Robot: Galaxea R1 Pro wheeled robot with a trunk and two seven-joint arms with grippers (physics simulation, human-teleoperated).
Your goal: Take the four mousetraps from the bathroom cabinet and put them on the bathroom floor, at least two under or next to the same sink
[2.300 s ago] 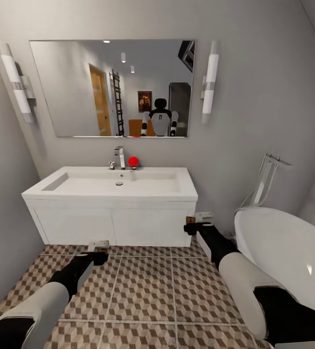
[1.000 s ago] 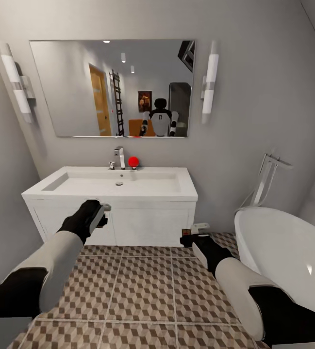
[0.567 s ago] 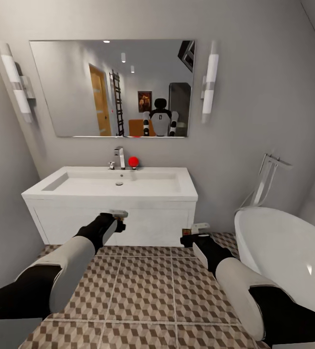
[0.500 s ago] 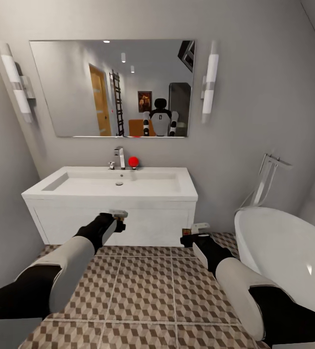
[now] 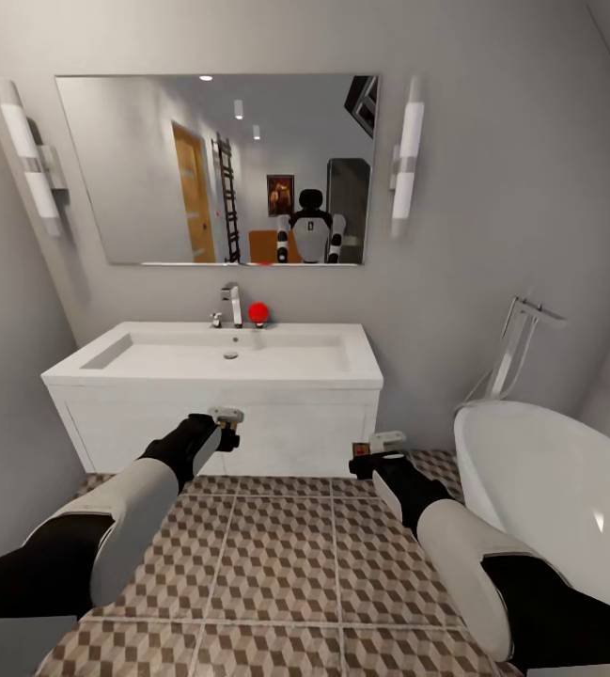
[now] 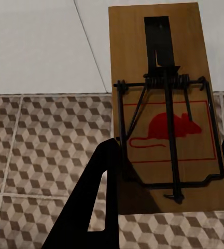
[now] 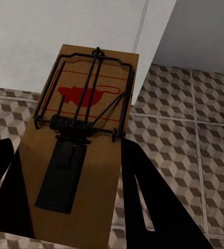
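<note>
- Presently, left gripper (image 6: 166, 155) is closed on one mousetrap (image 6: 166, 104) by its long edges, carried above the bathroom floor (image 5: 276, 555) before the bathroom sink (image 5: 220, 357).
- Right gripper (image 7: 65, 171) likewise clamps a second mousetrap (image 7: 78, 140).
- Judged light, stiff, flat boards; hold by the wooden edges, clear of the sprung wire.

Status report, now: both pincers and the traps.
Left pincer shut on a mousetrap. Right pincer shut on second mousetrap. Both held above bathroom floor, facing bathroom sink. Nothing blocking.
</note>
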